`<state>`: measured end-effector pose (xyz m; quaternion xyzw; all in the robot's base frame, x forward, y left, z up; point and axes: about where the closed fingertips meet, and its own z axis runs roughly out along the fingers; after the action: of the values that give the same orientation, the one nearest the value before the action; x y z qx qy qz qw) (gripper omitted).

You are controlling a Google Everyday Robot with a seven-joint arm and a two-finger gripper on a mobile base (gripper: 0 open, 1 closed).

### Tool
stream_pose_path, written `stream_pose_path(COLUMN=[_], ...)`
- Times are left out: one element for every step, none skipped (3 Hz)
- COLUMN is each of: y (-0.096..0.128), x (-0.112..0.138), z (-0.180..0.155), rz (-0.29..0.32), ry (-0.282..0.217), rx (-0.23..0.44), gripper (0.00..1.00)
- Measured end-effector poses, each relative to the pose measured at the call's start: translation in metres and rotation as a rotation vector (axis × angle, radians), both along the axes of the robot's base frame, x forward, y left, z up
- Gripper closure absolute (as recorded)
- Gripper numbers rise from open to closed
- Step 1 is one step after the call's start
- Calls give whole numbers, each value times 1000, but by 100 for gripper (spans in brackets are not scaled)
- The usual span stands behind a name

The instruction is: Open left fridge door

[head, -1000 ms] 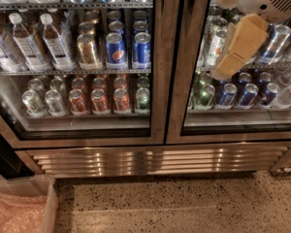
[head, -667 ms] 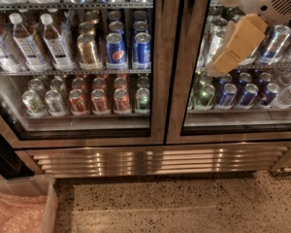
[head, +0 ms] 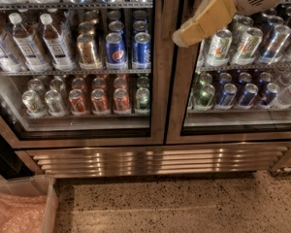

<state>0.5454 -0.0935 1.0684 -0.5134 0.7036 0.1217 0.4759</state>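
Okay, left fridge door (head: 82,67) sits closed, flush with the right door (head: 177,106) (water bottles (head: 51,45), Pepsi cans (head: 116,50) behind its glass). Claw (head: 186,35) hangs high, tip over the right door's frame just beside the seam; can't tell its grip state.

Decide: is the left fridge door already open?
No: the left fridge door sits flush with the right door, and the gripper hovers by the seam between them.
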Motion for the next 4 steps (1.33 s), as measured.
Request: stream_pose_path(y=[1,5,28,53], x=[6,9,19,21], z=[8,4,-1,-8], rz=[-17,-36,-5,49], ry=[-28,-10,10,46], rx=[15,77,148,190], gripper=[0,0,0,0])
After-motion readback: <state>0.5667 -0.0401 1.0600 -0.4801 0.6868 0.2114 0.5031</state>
